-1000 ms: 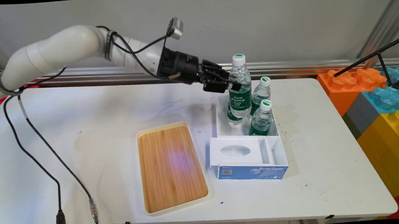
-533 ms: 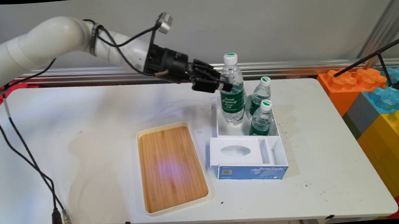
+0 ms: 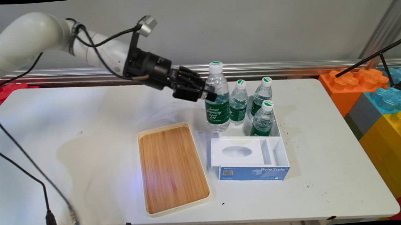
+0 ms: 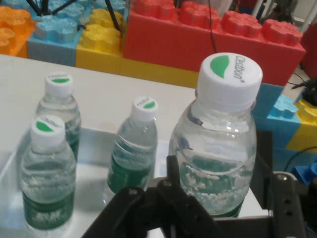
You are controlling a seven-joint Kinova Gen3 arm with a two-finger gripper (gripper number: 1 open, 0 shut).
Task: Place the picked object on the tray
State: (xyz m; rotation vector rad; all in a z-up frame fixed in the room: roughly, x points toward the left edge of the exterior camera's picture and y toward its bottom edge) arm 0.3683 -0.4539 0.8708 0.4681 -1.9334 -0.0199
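White worktop (image 3: 82,109): four water bottles, one box (image 3: 250,158), one wooden tray (image 3: 172,168).
Hand (image 3: 210,93) (image 4: 218,193) grips one held bottle (image 3: 217,101) (image 4: 218,153) at its shoulder, upright, raised over the box's left edge; three bottles stand in the box's far compartment, right of the hand.

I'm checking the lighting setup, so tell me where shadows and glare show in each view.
Main view: a soft grey shadow falls on the white table right of the white open box. Hand view: white highlights glint on the clear plastic water bottle in the black gripper.
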